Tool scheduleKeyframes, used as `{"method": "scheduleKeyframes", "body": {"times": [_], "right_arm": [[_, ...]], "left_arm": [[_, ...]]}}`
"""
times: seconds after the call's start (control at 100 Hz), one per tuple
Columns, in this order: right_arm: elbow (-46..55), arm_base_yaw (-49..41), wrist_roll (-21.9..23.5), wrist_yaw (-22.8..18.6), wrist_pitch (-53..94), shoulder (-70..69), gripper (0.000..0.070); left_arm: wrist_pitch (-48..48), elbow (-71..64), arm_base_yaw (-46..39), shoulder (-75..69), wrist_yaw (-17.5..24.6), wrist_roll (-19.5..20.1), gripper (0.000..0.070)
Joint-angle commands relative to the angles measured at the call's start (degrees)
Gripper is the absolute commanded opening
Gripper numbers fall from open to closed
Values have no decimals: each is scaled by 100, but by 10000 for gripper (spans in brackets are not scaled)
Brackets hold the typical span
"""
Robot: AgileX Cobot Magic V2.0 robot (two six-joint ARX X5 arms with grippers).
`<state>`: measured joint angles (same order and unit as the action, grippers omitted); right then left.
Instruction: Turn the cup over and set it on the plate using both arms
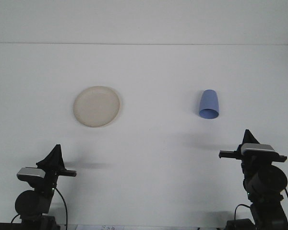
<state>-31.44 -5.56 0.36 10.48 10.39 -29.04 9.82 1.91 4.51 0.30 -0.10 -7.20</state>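
A blue cup point(209, 104) lies on its side on the white table, right of centre, its wide rim facing the near edge. A round cream plate point(96, 106) lies flat at the left of centre. My left gripper point(54, 154) sits low at the bottom left, well short of the plate, seen from behind as a dark wedge. My right gripper point(250, 136) is raised at the bottom right, below and to the right of the cup and apart from it. Neither gripper holds anything that I can see.
The white table point(153, 143) runs back to a pale wall. Both arm bases and their wrist cameras fill the bottom corners.
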Motion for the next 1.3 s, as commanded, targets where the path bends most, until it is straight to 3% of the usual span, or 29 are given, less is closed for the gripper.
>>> {"method": "scheduleKeyframes", "body": {"times": [0.0,0.06,0.1,0.36,0.6,0.99,1.29], "right_arm": [[-31,2,37,-13,-76,-297,188],[-26,2,195,-13,-94,-621,374],[-26,2,302,-13,-125,-866,431],[39,2,326,-76,-1464,-2577,431],[39,-4,306,-531,-2872,-4092,431],[24,35,221,-601,-5123,-5912,427],[-369,310,210,-782,-5602,-6822,425]], "left_arm": [[59,-109,0,-11,-11,-17,12],[59,-109,0,-11,-13,-17,12],[57,-109,0,-11,-13,-17,12],[59,-109,0,-11,-13,-15,12],[59,-109,0,-11,-13,-17,12],[59,-109,0,-11,-13,-17,12],[59,-109,0,-11,-13,-17,12]]}}
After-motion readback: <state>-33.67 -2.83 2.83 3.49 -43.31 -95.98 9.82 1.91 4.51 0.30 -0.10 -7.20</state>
